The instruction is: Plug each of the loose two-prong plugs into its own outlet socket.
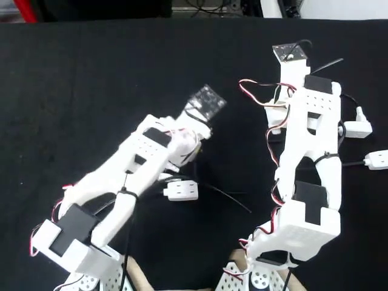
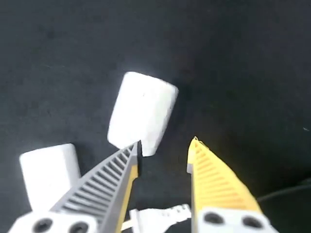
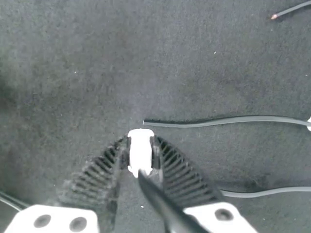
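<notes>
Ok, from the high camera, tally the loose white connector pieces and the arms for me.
White connector pieces: 3
Arms: 2
Total: 5

Light falls evenly from above in the high view; the black cloth soaks it up and carries hardly any shadow, while the white arm shells shine very bright, near glare on their upper faces. In the left wrist view the cloth is dim; the white block glows pale with only faint shading; the yellow finger is well lit. In the right wrist view the cloth reads grey under stronger light, with soft shadow beneath the fingers; the white plug is washed out by glare.
</notes>
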`<act>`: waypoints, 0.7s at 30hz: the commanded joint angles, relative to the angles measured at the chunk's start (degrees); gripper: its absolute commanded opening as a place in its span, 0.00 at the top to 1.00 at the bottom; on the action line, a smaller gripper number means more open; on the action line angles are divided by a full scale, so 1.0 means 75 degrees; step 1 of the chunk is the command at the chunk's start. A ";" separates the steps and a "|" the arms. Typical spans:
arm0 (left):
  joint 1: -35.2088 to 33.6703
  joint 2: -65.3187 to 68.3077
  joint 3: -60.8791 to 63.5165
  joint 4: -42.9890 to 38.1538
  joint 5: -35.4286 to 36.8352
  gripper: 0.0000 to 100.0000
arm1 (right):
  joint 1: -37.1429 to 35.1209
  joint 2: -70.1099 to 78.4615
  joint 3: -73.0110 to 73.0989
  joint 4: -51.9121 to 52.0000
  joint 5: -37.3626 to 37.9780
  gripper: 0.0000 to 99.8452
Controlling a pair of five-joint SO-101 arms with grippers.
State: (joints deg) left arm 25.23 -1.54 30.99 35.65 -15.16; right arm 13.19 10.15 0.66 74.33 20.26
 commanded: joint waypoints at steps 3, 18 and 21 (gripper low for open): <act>-0.0088 -0.0223 -0.0522 0.0563 -0.0023 0.83 | -0.0152 -0.0100 -0.0076 -0.0105 0.0047 0.99; -0.2573 -0.6212 0.2385 0.1196 -0.0012 0.83 | -0.1477 -0.0182 0.0275 0.0164 0.0633 0.99; -0.3511 -0.7432 0.3768 0.1137 -0.0035 0.83 | -0.1993 -0.0182 0.0393 0.0070 0.0633 0.99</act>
State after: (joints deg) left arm 7.38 -44.88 49.27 44.35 -15.16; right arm 1.49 10.15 3.82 75.65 24.66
